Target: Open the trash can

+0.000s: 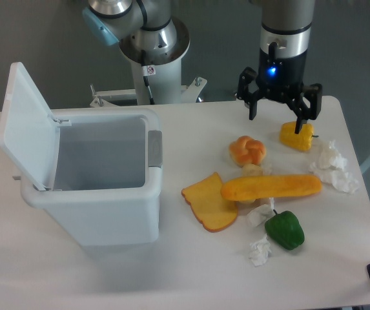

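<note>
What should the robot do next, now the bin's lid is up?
Probably just lift away and stop. The trash can already stands open, its lid tipped up on the left side. The end effector hangs open and empty above the table's far side, near the yellow pepper, touching nothing, so no more pushing seems needed.
</note>
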### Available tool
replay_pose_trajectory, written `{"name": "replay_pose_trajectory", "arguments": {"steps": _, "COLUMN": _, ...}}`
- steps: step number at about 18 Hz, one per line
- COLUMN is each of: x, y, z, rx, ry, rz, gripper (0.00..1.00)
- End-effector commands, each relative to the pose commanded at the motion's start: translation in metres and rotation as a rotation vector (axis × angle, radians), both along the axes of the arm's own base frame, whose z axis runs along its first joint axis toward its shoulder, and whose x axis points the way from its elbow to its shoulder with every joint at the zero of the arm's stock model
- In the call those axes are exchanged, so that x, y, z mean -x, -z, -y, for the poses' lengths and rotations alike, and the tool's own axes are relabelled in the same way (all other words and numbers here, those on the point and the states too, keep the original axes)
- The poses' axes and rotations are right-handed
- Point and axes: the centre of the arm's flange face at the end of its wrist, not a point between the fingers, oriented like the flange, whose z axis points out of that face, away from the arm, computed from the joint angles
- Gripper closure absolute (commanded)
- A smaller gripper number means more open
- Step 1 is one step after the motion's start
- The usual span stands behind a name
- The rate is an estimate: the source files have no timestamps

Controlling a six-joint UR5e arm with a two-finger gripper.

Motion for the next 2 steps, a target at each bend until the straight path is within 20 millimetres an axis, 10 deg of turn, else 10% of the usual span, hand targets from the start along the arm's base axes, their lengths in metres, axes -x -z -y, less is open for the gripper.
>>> {"name": "replay_pose_trajectory", "arguments": {"steps": 2, "x": -0.0001, "y": 0.0000, "z": -0.0001, "rx": -0.001, "ry": 0.000, "rz": 0.001, "gripper": 0.00}}
